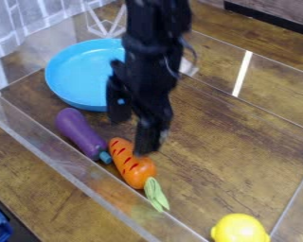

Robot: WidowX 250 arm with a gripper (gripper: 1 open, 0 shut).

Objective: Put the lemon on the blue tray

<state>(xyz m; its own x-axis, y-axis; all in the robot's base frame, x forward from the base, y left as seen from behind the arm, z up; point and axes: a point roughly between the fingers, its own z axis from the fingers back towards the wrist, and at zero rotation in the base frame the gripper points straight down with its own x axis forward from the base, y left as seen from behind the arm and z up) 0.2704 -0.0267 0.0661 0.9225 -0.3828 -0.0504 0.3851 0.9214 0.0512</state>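
The lemon is a small bright yellow fruit lying at the bottom right edge of the picture, partly cut off. At the upper left sits the blue tray, a wide round light-blue dish with nothing on its visible part. My gripper points down between the two, just right of the tray's near rim and above the carrot. Its dark fingers stand open with nothing between them. The lemon is far from it, toward the lower right.
A purple eggplant and an orange carrot with green leaves lie in a row just below the gripper. Clear plastic walls fence the wooden surface along the left and front.
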